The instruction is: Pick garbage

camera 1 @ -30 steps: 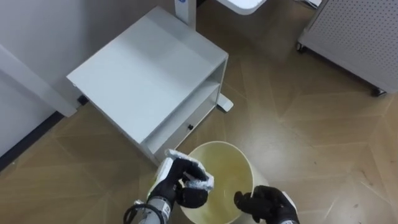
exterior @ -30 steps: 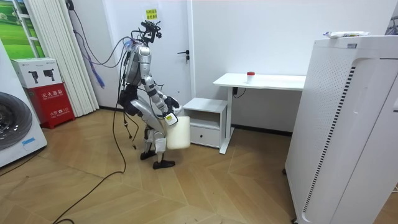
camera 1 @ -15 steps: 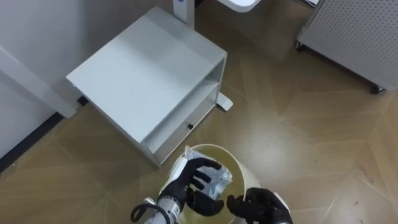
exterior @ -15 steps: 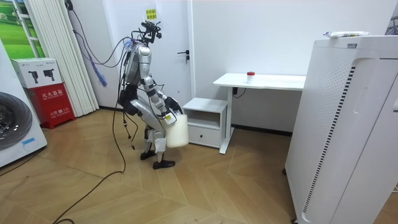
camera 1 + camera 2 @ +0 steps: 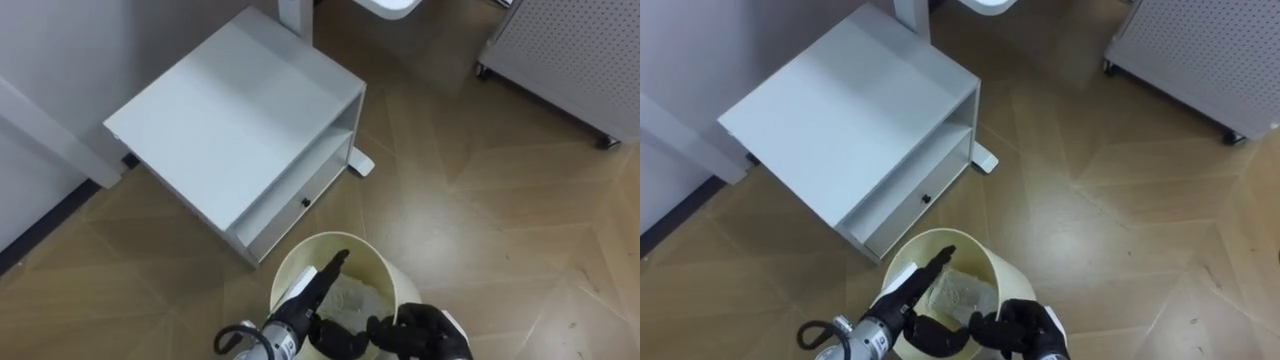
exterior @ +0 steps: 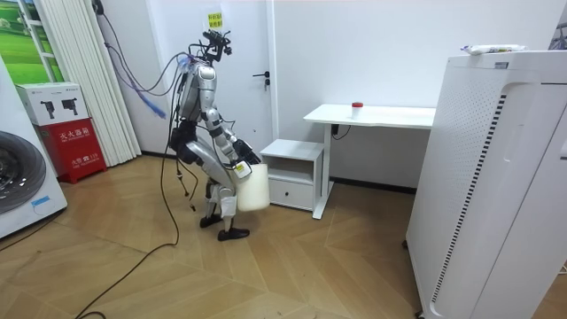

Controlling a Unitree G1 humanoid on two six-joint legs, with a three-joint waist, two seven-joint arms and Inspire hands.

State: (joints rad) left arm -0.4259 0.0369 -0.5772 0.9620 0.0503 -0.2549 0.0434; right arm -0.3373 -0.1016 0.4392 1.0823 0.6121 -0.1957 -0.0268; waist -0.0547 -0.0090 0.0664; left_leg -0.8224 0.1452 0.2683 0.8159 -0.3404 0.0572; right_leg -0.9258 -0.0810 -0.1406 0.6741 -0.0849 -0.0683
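Observation:
A crumpled white piece of garbage (image 5: pixel 356 296) (image 5: pixel 962 291) lies inside the cream bin (image 5: pixel 292 262) (image 5: pixel 986 252) (image 6: pixel 253 188), which hangs in front of me. My left hand (image 5: pixel 316 290) (image 5: pixel 916 281) reaches over the bin's mouth with its fingers straight and holds nothing. My right hand (image 5: pixel 421 330) (image 5: pixel 1026 326) is curled on the bin's near right rim and carries it. In the room view I stand slightly bent beside the low white cabinet.
The low white cabinet (image 5: pixel 235 120) (image 6: pixel 296 167) with a drawer stands just ahead on my left. A white desk (image 6: pixel 372 114) is behind it, and a perforated white unit on castors (image 5: pixel 570 55) stands at the far right. Wooden floor (image 5: pixel 500 230) lies to the right.
My left hand carried the crumpled garbage over the bin and opened. The garbage dropped from it into the bin.

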